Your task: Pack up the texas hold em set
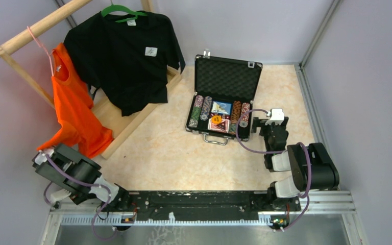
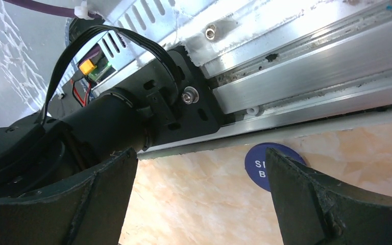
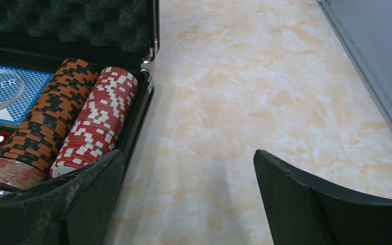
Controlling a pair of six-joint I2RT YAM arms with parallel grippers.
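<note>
Marble tabletop (image 1: 173, 153): right arm (image 1: 306, 171) stretched beside the case (image 1: 227, 77), left arm (image 1: 71, 171) folded low, all fingers (image 3: 316, 209) apart.

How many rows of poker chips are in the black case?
4. Two lie at the case's left end, the outer left row and inner left row; two at its right end, the orange-and-black row and red-and-white row. Others may be hidden.

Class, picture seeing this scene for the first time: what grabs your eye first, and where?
The open black hard-shell case with its foam-lined lid sits in the middle, rows of striped poker chips packed inside. At far left, a bright orange vest hangs on a wooden rail beside a black T-shirt.
</note>
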